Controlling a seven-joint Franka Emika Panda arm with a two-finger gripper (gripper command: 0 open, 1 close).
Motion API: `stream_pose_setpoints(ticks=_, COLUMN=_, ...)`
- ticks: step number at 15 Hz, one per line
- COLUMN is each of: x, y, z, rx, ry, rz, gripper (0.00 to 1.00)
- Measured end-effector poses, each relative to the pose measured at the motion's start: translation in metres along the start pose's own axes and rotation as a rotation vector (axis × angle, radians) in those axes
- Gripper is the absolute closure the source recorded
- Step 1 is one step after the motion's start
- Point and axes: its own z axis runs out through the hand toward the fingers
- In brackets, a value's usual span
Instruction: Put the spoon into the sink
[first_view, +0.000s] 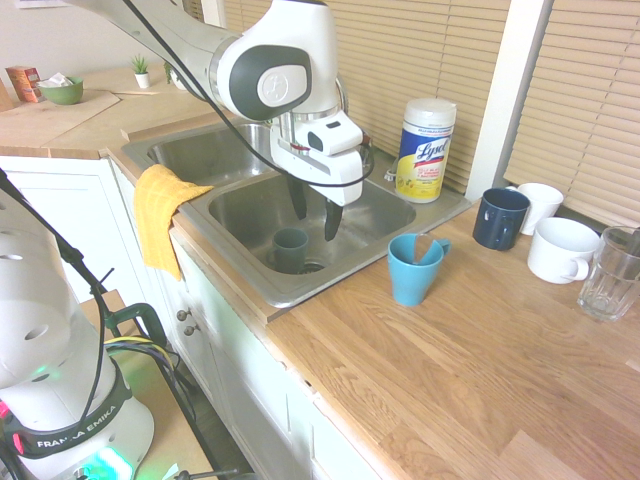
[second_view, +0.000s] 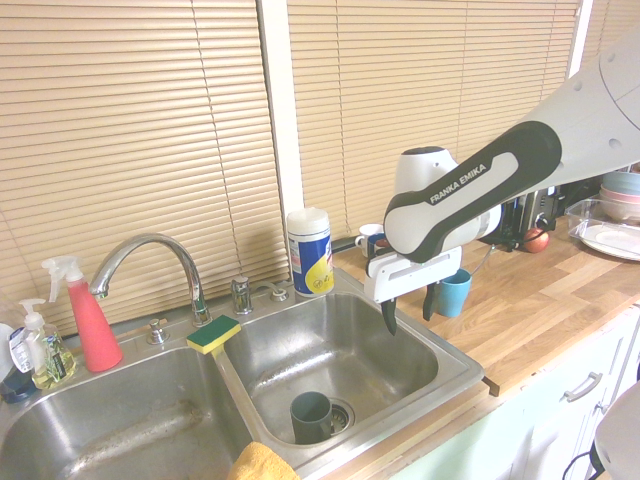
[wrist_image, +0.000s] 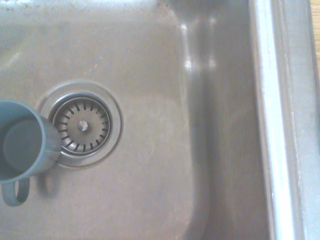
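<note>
Below the wide-parted jaws of the Franka gripper (first_view: 318, 222), the stainless-steel double sink (second_view: 336, 358) with one grey-blue mug (second_view: 311, 417) beside the drain strainer (wrist_image: 82, 125), to one side of the jaws, on the wooden counter, the small spoon (first_view: 431, 253) standing tilted in the turquoise mug (first_view: 411, 280).

1. Your spoon (first_view: 427, 252) leans in the cup (first_view: 408, 283), on the counter (first_view: 450, 370), just beside the sink (first_view: 437, 211).
2. In the sink's basin nearer that cup, you have a mug (first_view: 290, 250) beside the drain (wrist_image: 82, 125).
3. Your sponge (second_view: 213, 335) lies on the divider between basins.
4. Your cloth (first_view: 163, 215) hangs over the front edge.
</note>
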Motion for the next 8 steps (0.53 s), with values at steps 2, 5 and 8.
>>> stream_pose_setpoints(ticks=2, x=0.0, y=-0.002, z=0.002, rx=-0.012, ry=-0.009, rz=-0.001, gripper=0.0)
stream_pose_setpoints(ticks=5, x=0.011, y=-0.007, z=-0.003, rx=-0.022, ry=0.019, rz=-0.003, gripper=0.0)
stream_pose_setpoints(ticks=8, x=0.023, y=-0.011, z=-0.025, rx=-0.024, ry=0.07, rz=-0.01, gripper=0.0)
